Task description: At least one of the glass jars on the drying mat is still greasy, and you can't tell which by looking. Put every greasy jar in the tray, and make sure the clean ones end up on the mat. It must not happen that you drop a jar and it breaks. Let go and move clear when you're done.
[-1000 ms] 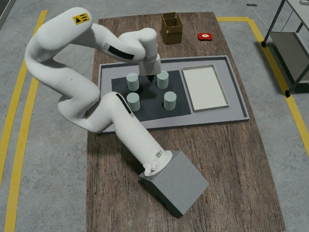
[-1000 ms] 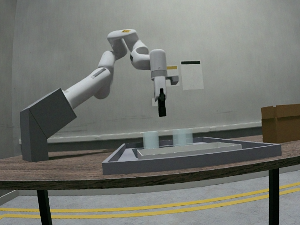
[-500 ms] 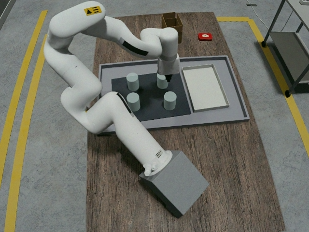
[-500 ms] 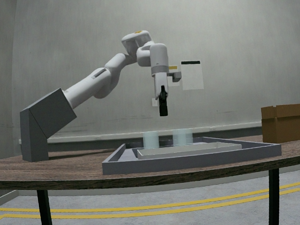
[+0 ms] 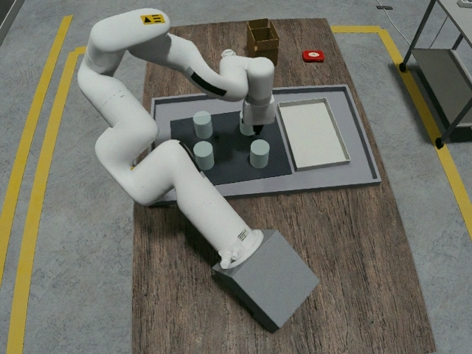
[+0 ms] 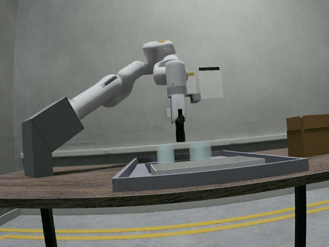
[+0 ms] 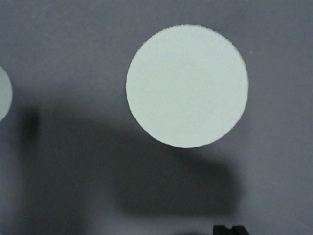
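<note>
Four jars stand upright on the dark mat [image 5: 228,152], axes vertical: two near ones [image 5: 259,153] [image 5: 203,155], then two far ones [image 5: 202,124] [image 5: 245,128]. The gripper [image 5: 257,130], closed and empty, hangs just above the far right jar's edge. Beside the mat lies the tray [image 5: 343,141].

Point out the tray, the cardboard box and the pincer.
tray [image 5: 344,133]: top view, its right wall.
cardboard box [image 5: 271,46]: top view, its right side.
pincer [image 6: 180,138]: exterior view, the shut black fingertips above the jars.

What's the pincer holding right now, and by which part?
Nothing. The pincer is shut on itself, above the back right jar on the mat, not touching it.
</note>
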